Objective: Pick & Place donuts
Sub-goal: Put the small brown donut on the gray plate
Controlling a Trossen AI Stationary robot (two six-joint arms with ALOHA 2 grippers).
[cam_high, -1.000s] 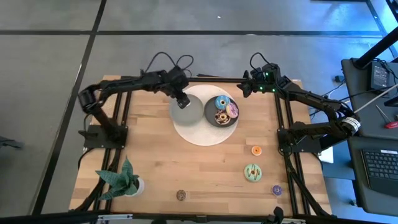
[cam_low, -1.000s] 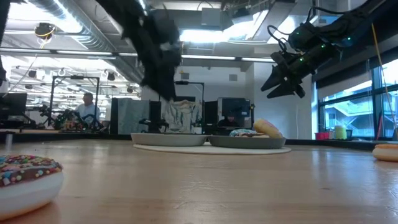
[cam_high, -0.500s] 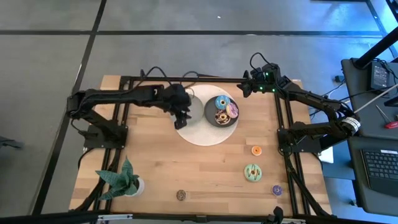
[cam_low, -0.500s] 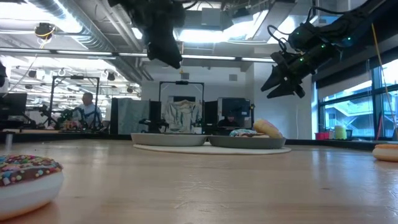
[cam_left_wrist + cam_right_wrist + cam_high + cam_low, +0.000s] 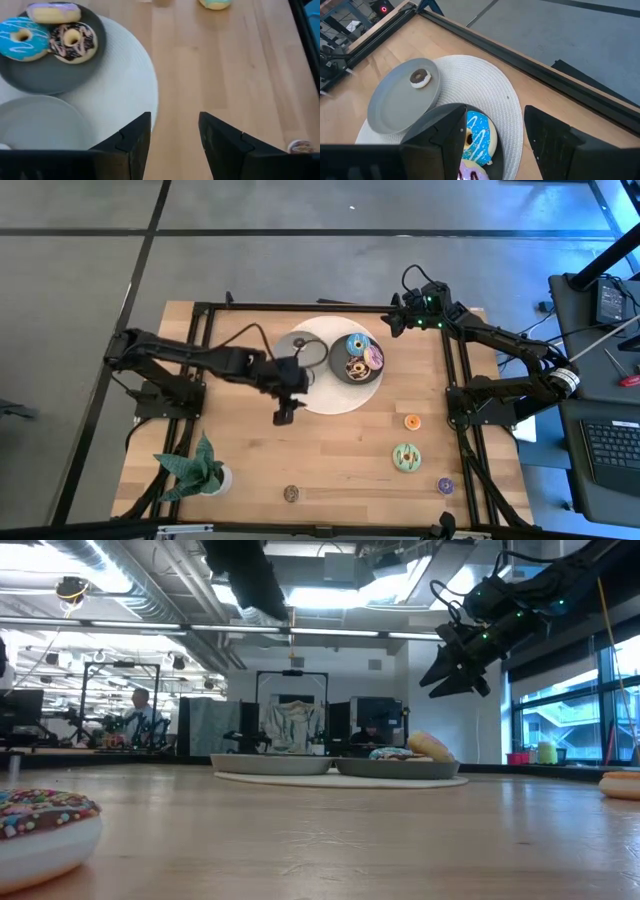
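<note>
Plastic-looking, light, rigid, we judge: small brown toy ring donut (image 5: 420, 77) on the pale grey round plate (image 5: 390, 107); grip across ring. Left end effector (image 5: 172, 135) wide, empty, over mid-surface; right end effector (image 5: 492, 137) wide, far edge.

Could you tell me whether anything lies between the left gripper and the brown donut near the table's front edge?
Nothing visible does: the left gripper hangs open over bare wood beside the white mat, with clear table between it and the brown donut.

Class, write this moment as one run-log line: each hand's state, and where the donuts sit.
left hand: open, empty, above table | right hand: open, waiting at back | light plate: one donut | dark plate: three
</note>
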